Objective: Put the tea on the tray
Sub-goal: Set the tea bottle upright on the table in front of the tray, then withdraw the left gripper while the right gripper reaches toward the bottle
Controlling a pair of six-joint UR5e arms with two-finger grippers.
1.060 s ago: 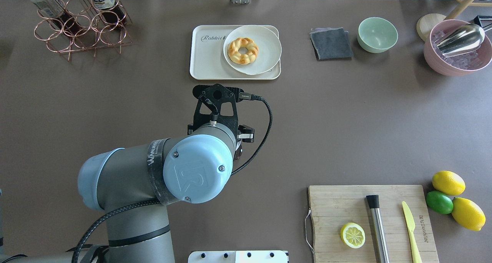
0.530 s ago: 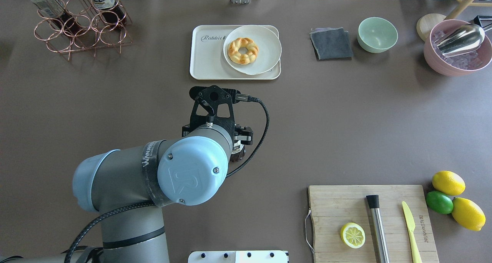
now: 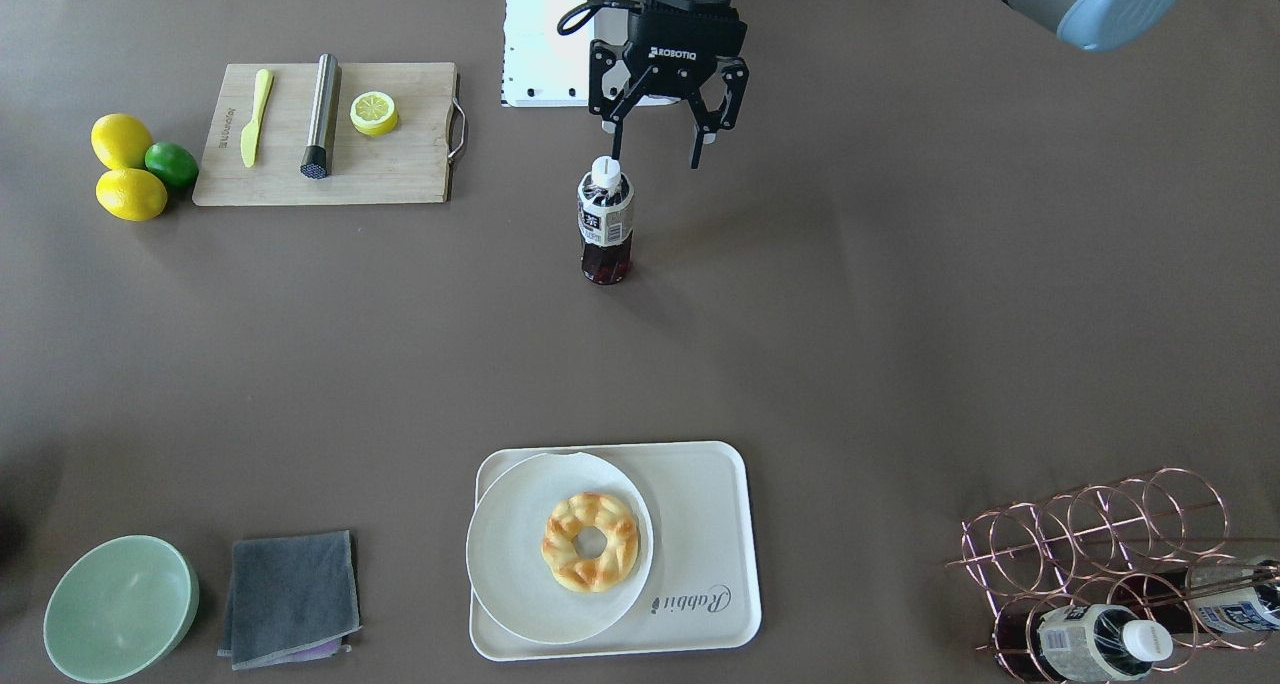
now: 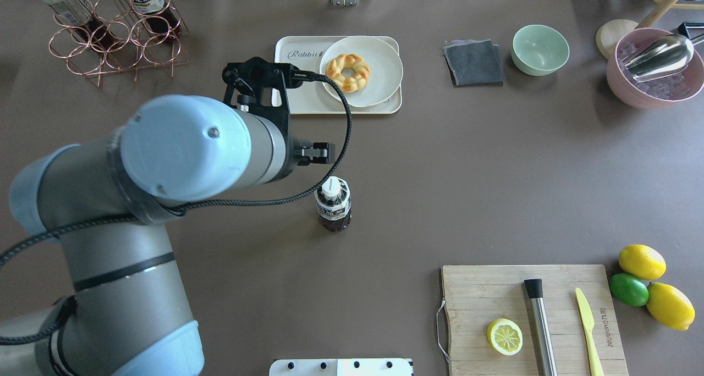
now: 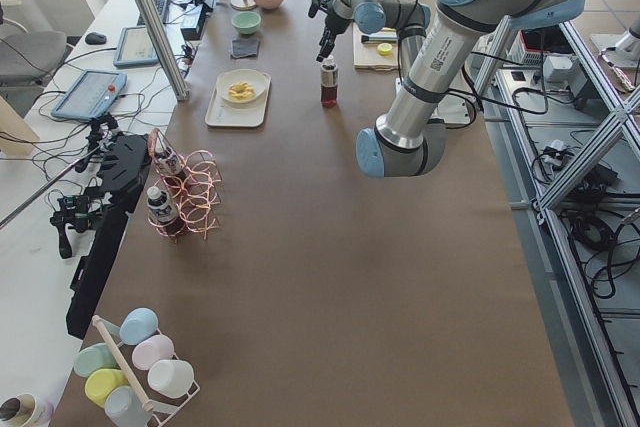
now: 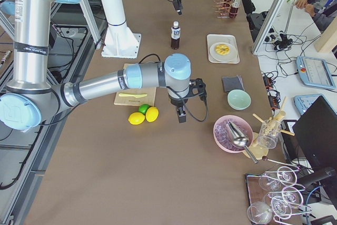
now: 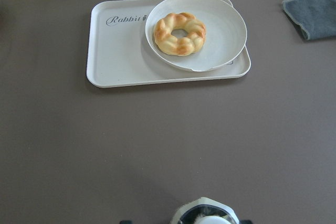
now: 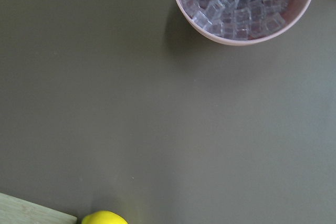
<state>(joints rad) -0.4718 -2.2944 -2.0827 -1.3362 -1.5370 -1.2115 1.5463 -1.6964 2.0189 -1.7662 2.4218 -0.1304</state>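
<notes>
One tea bottle (image 3: pixel 605 222) stands upright on the bare table, well short of the tray (image 3: pixel 700 524). It also shows in the overhead view (image 4: pixel 333 204) and at the bottom edge of the left wrist view (image 7: pixel 207 214). My left gripper (image 3: pixel 655 154) is open and empty, raised just above and behind the bottle's cap. The tray (image 4: pixel 294 84) holds a round plate (image 4: pixel 379 84) with a doughnut (image 4: pixel 347 72) on its right part. My right gripper (image 6: pixel 181 113) hangs near the lemons, empty, and I cannot tell whether it is open or closed.
A copper rack (image 4: pixel 110 40) at the far left holds two more bottles (image 4: pixel 148 2). A grey cloth (image 4: pixel 474 62), a green bowl (image 4: pixel 540 49) and a pink ice bowl (image 4: pixel 652 71) stand far right. A cutting board (image 4: pixel 495 288) and lemons (image 4: pixel 641 260) are near right.
My left arm has lifted and swung toward the far left. The bottle that was under the gripper now stands free on the table in about the same spot.
</notes>
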